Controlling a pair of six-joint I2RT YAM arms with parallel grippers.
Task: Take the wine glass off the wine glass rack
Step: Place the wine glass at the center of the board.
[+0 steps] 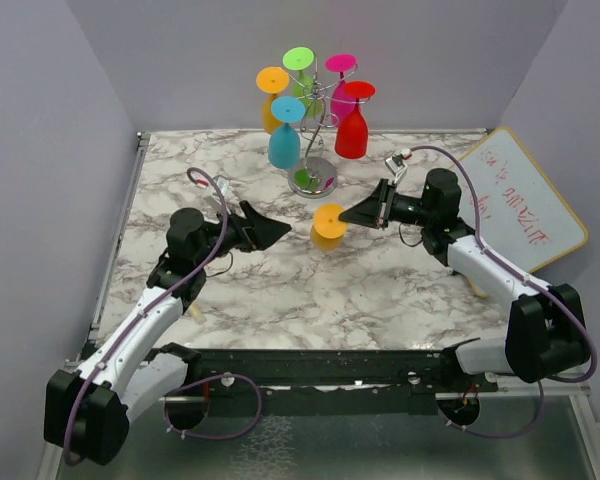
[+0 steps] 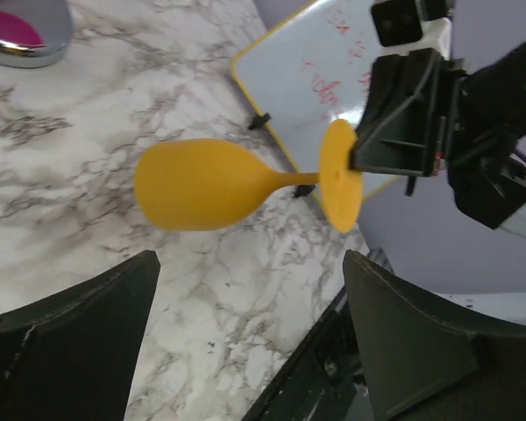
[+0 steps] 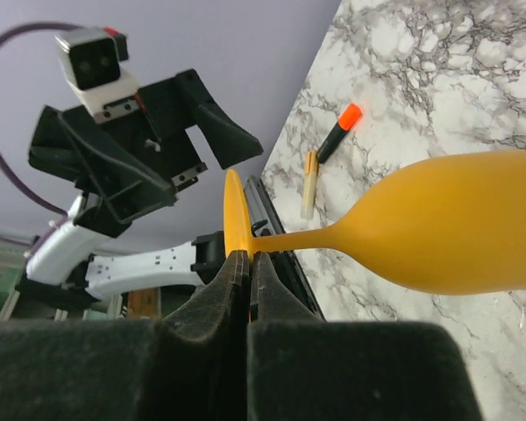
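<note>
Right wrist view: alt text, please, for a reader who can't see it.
The right gripper has its jaws shut on the foot of an orange wine glass, held upside down over the marble table. The left gripper faces it, jaws open.

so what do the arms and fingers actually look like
Both match: the left arm and right arm have white link shells with bulky black joint housings, and a thin purple cable runs along each. The fingers are matte black, broad wedges tapering to tips. No markings are readable.
</note>
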